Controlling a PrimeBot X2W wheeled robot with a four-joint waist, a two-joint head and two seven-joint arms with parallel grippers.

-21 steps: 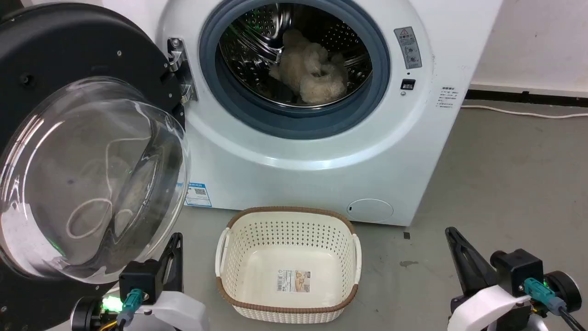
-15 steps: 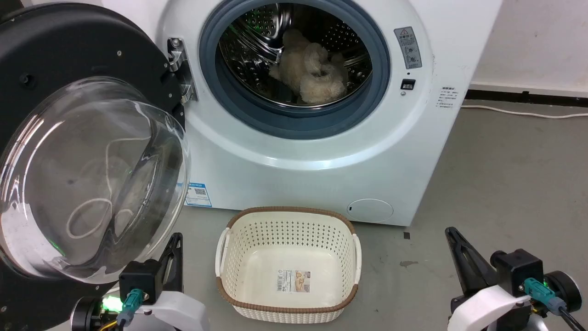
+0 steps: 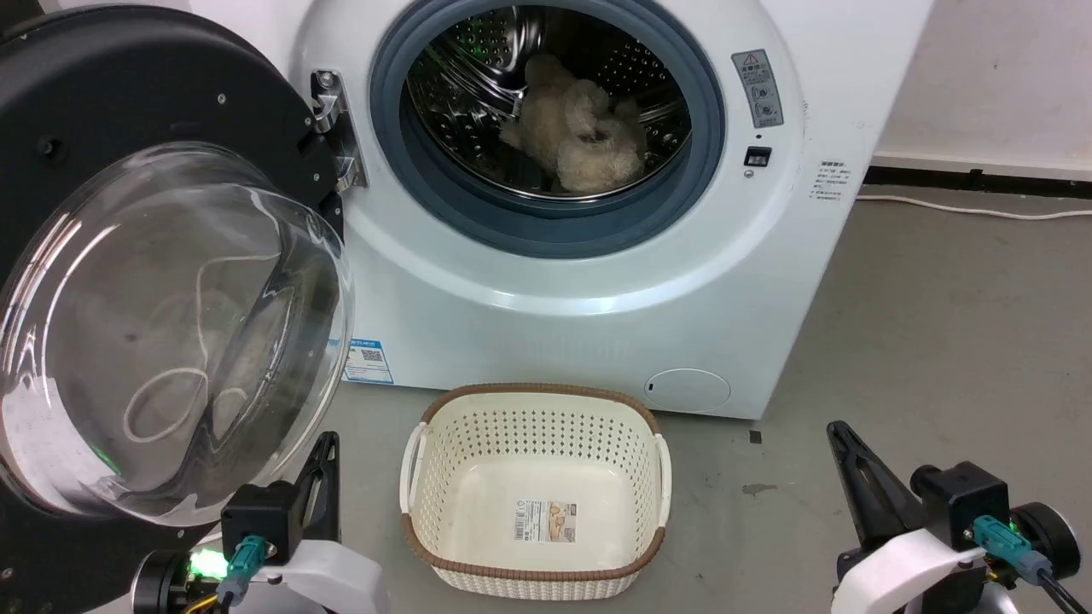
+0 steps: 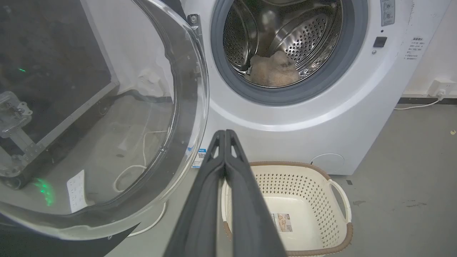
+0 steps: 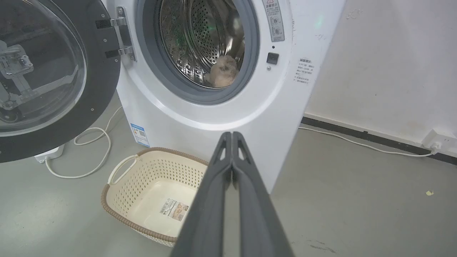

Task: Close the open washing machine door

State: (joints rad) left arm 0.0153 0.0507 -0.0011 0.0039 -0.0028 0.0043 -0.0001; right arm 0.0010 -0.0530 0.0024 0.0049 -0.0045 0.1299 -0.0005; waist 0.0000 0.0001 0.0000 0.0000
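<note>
Head view gives me the whole job. The white washing machine (image 3: pixel 597 324) fills the upper middle of the frame. The washing machine door (image 3: pixel 162 324) is swung wide on its hinge (image 3: pixel 328 111) and takes up the left side, its clear glass bowl bulging toward the camera.

I judge it stands open for loading: a fluffy beige item (image 3: pixel 580 136) lies inside the steel drum (image 3: pixel 478 77). The cream laundry basket (image 3: pixel 478 443) sits empty on the floor just below the opening. It is near the door's swing path, so I would watch that clearance.

Both arms rest low and hold nothing. The left gripper (image 3: pixel 327 443), at lower left, has its fingers pressed together, which should suit a flat push better than a pinch. The right gripper (image 3: pixel 838 433), at lower right, is pressed together as well.

The door's lower rim hangs just above and left of the left gripper, near it, though I cannot tell whether they touch. In the left wrist view the glass bowl curves just left of the fingertips. The right gripper is well apart from the door, across the basket, so I would expect the left arm to do the closing.
</note>
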